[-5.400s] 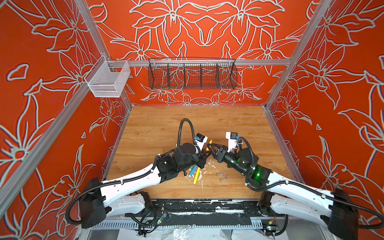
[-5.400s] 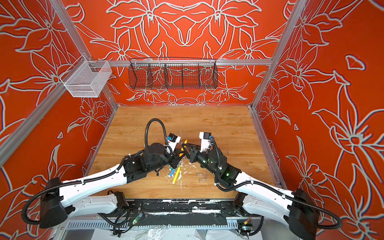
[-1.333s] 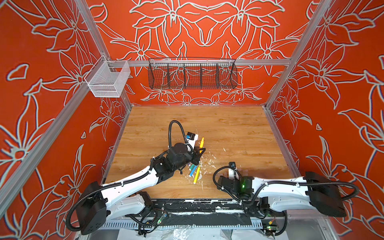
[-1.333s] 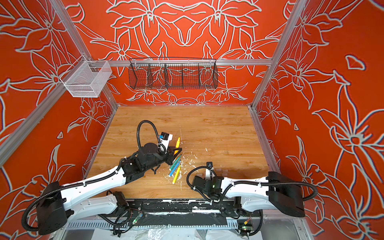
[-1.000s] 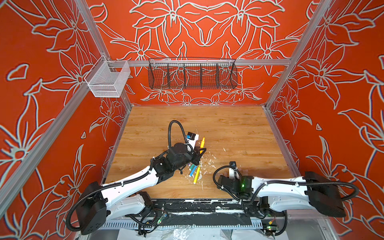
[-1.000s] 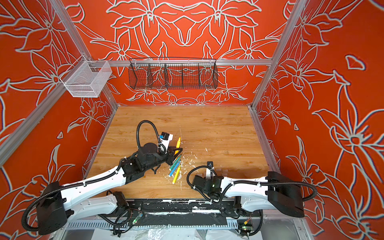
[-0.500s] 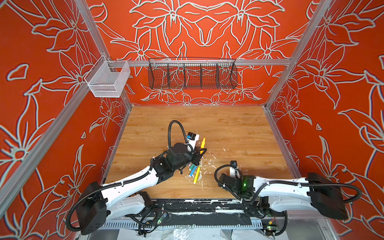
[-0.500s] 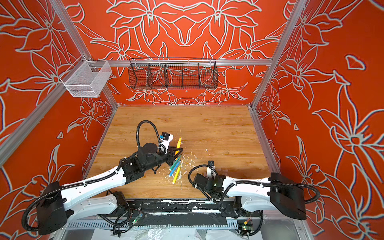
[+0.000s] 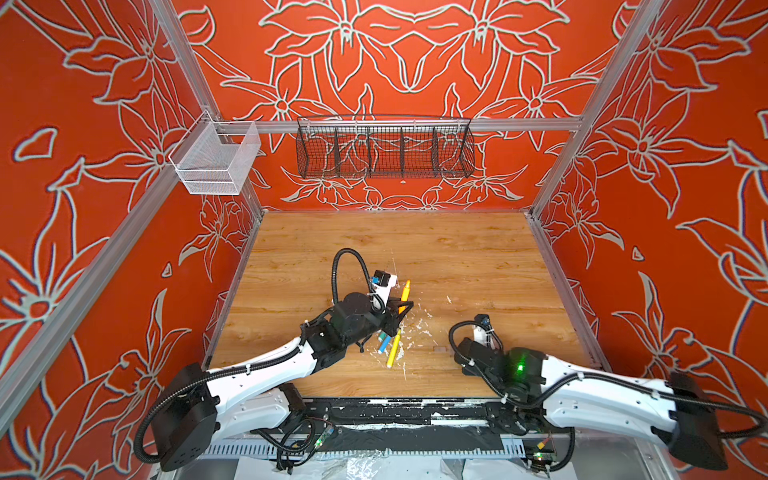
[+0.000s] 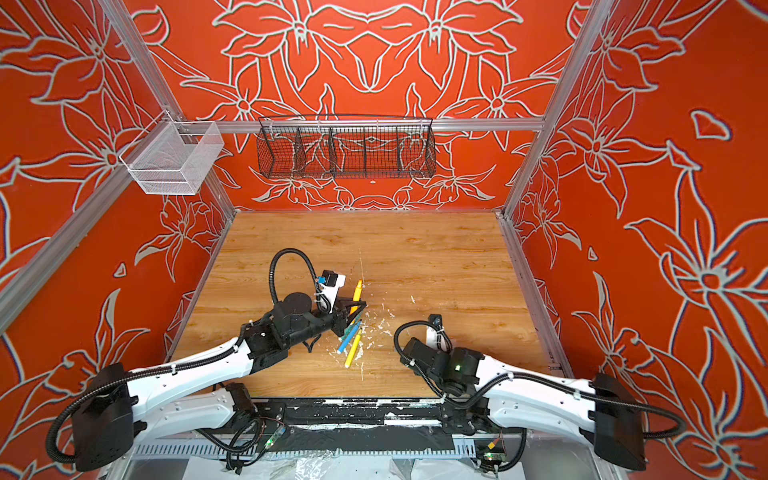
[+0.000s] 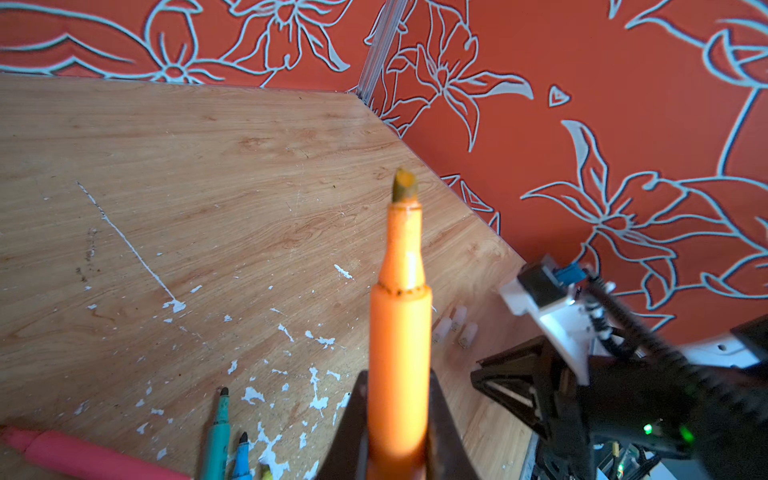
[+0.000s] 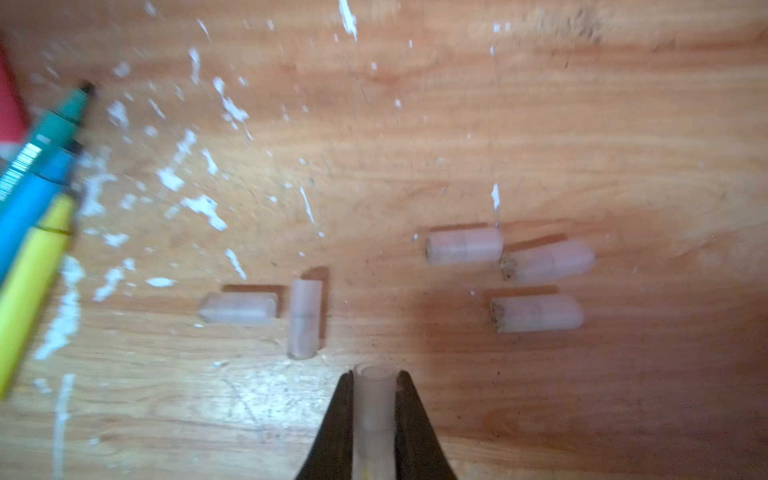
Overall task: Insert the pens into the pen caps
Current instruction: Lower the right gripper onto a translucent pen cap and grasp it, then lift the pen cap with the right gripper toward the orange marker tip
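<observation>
My left gripper point(image 11: 398, 378) is shut on an orange pen point(image 11: 401, 324) whose uncapped tip points up and away; in both top views that pen point(image 9: 405, 289) point(image 10: 357, 291) sticks out past the gripper above mid table. My right gripper point(image 12: 375, 376) is shut on a clear pen cap point(image 12: 374, 399), open end outward, just above the wood. Several more pen caps point(image 12: 463, 245) lie loose beyond it. Green point(image 12: 58, 124), blue point(image 12: 33, 191) and yellow point(image 12: 29, 282) pens lie side by side next to a pink one point(image 11: 83, 457). In the top views the right wrist point(image 9: 478, 353) hides its jaws.
White flecks point(image 9: 415, 328) litter the wooden floor around the pens. A black wire basket point(image 9: 384, 151) hangs on the back wall and a white mesh basket point(image 9: 216, 160) on the left rail. Orange walls close in three sides.
The right gripper has shut on a clear cap near the front edge and moved a long way. The left arm holds the orange pen still.
</observation>
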